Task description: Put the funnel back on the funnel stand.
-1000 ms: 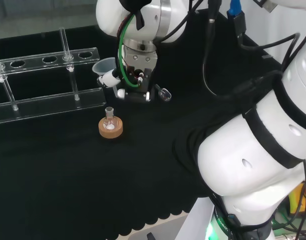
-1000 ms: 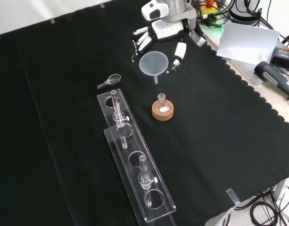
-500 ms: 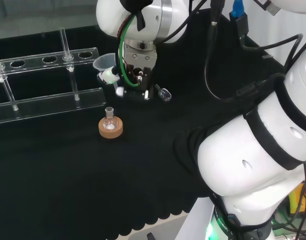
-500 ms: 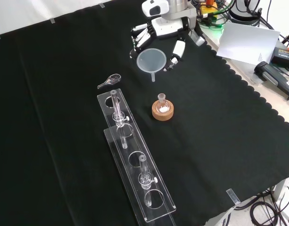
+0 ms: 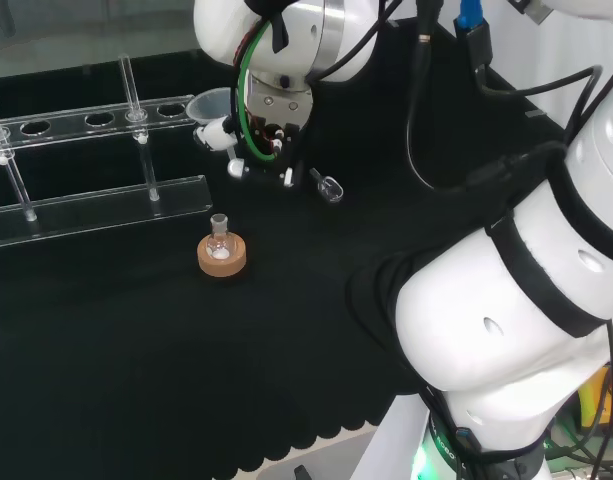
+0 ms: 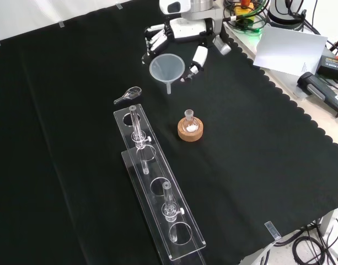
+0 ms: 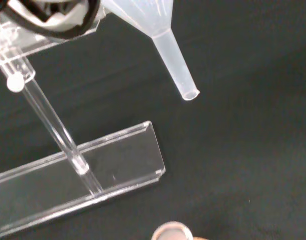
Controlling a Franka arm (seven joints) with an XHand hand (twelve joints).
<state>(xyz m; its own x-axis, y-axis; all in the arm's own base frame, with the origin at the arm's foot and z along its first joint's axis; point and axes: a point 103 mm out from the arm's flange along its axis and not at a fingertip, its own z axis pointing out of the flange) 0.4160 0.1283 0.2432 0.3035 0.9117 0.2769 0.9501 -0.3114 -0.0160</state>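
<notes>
The funnel (image 6: 167, 68) hangs clear of the worktop (image 6: 268, 165), pinched at its rim by the hand's (image 6: 177, 33) curled fingers, spout down, presumably ready to drop through a hole. The clear stand (image 6: 155, 182) lies just ahead of the hand.

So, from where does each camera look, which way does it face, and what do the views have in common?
Head view: behind and above the arm's base, facing the bench; white links at right, hand holding the funnel.
Front view: before the arm, looking down on the cloth; hand at top.
Wrist view: at the wrist, looking past the palm at the funnel's stem and the funnel stand.
Head and front views share the funnel, stand and flask on a cork ring.
</notes>
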